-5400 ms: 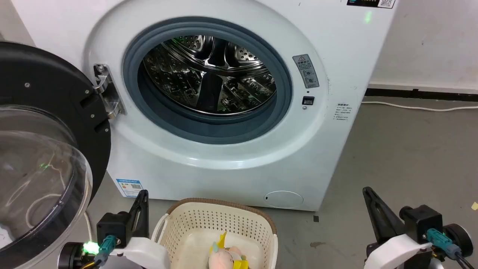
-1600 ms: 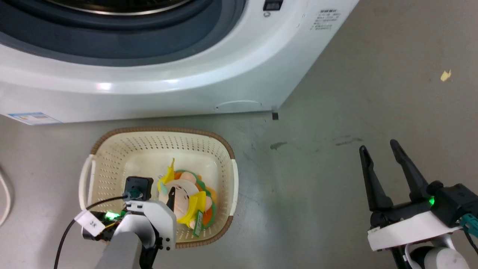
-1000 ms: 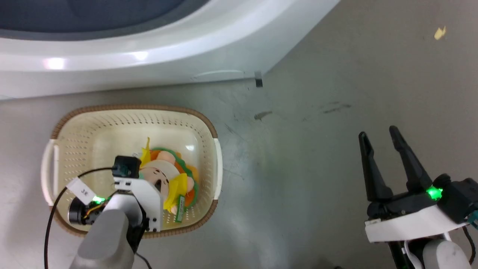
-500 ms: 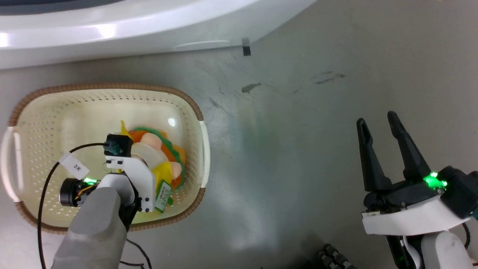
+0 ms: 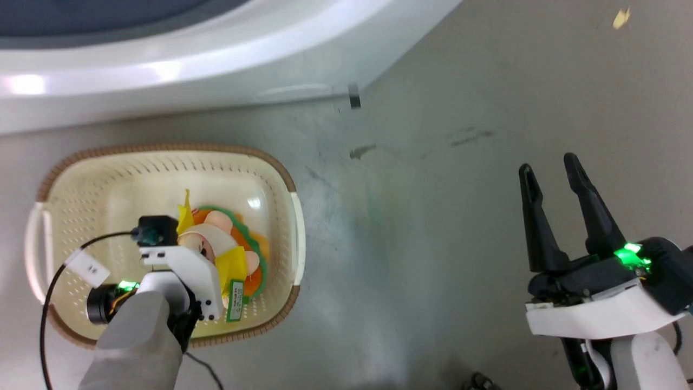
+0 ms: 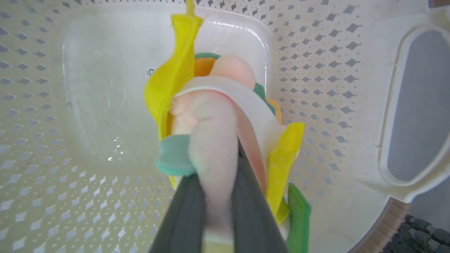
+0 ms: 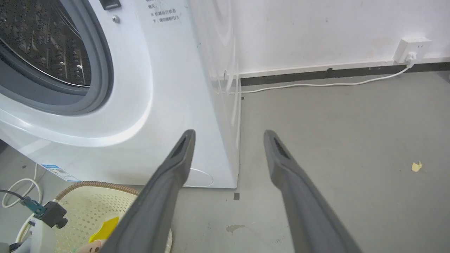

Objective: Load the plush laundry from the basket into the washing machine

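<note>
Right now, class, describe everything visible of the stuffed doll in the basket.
The small soft plush doll has a fuzzy pale pink head, yellow felt spikes, orange body, green trim and a green-edged hang tag. It is inside the cream perforated plastic basket, its head pinched between the dark fingers of the left tool.

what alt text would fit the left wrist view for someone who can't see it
The left gripper is shut on a pale pink part of the plush laundry, yellow spikes and green trim fanning out around its dark fingers. Behind is the cream perforated basket, a handle slot at the right.
</note>
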Motion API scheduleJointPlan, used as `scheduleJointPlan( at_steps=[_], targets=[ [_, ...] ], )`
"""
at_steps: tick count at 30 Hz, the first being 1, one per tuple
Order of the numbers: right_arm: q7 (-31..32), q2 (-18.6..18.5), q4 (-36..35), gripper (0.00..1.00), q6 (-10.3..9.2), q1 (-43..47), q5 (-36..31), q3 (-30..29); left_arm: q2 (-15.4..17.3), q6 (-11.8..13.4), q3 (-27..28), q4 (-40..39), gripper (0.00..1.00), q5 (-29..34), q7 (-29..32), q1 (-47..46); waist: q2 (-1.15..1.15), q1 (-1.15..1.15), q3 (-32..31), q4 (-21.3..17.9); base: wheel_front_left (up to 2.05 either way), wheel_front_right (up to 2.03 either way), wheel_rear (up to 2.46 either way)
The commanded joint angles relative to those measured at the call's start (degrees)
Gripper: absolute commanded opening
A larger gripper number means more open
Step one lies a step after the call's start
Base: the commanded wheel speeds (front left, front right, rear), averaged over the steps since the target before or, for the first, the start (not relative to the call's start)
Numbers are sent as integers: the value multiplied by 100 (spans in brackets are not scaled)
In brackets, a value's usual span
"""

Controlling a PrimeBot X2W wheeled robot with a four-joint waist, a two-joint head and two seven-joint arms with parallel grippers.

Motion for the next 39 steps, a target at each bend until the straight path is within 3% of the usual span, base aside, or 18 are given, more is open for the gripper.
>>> scheduleJointPlan(
  at_steps=[1,11,19,25,33,39],
  targets=[
    [-58,-8,56,100,29,19,-54,-79,-20,-39,49,163,0,-148,-175,7,0,0,-273,53,0,0,0],
    [-107,-8,477,100,30,334,-267,-436,-130,-264,-129,240,0,-338,-1197,470,0,0,-1373,438,0,0,0],
    [-107,-8,606,100,30,667,-350,-569,-263,-293,-347,-429,0,-390,-1510,1001,0,0,-2236,735,0,0,0],
    [-107,-8,605,100,30,957,-405,-647,-195,-280,-149,-2135,0,-395,-1532,1616,0,0,-2680,950,0,0,0],
    [-107,-8,490,100,30,1081,-480,-625,-152,67,411,-4910,0,-5,-1533,2223,0,0,-2685,1074,0,0,0],
    [-107,-8,418,100,30,938,-487,-517,35,154,612,-5814,0,134,-1466,1821,0,0,-2283,920,0,0,0]
  ],
)
